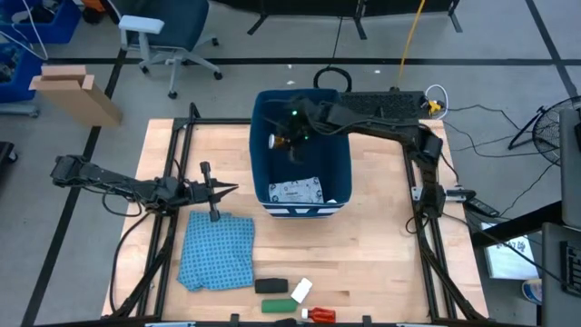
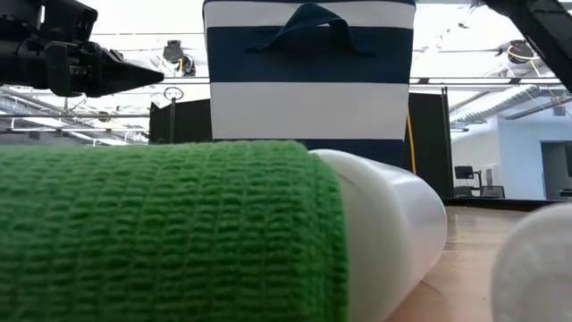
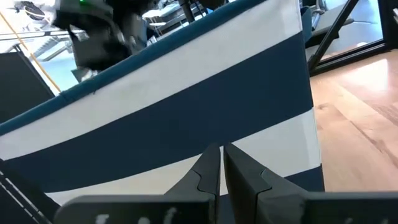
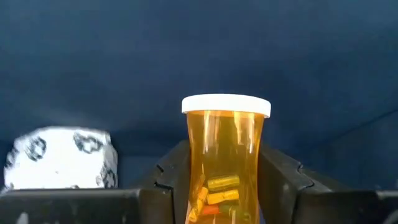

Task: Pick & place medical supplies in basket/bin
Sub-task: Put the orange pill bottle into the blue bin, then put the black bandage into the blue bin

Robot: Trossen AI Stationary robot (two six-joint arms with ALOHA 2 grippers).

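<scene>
Inside the dark blue bin (image 1: pixel 263 145), the right gripper (image 4: pixel 222 180) clamps an orange pill bottle (image 4: pixel 225 155), while the left gripper (image 3: pixel 221 165) waits closed beside the bin.

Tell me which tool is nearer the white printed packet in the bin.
Right. The right tool hangs inside the bin above the packet, gripping an orange pill bottle. The left tool sits outside, beside the bin's wall.

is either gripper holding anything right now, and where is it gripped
The right gripper holds an orange pill bottle by the lower sides of its body, white cap clear, inside the blue bin. The left gripper is shut on nothing.
</scene>
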